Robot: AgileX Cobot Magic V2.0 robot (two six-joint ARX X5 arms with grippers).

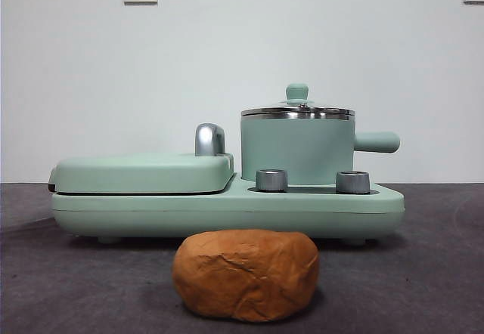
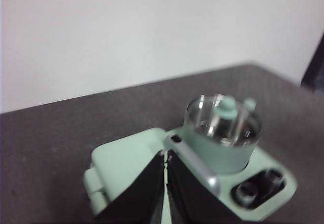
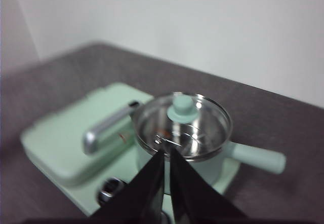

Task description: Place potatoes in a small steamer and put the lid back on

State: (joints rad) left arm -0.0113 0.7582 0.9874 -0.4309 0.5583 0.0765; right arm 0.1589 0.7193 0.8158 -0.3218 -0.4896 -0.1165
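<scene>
The orange-brown wrinkled potato (image 1: 245,274) lies on the dark table in front of the appliance. The mint-green steamer pot (image 1: 297,149) stands on the right of the base with its side handle (image 1: 376,142) pointing right. The glass lid (image 1: 297,111) with a green knob (image 1: 297,91) sits on the pot. My left gripper (image 2: 165,159) is shut and empty high in front of the appliance; the pot (image 2: 218,148) is beyond the gripper. My right gripper (image 3: 167,155) is shut and empty high in front of the appliance. Neither arm shows in the front view.
The flat mint-green griddle cover (image 1: 144,172) with a chrome handle (image 1: 209,139) lies on the left of the base. Two steel dials (image 1: 271,180) stand in front of the pot. A white wall with sockets is behind.
</scene>
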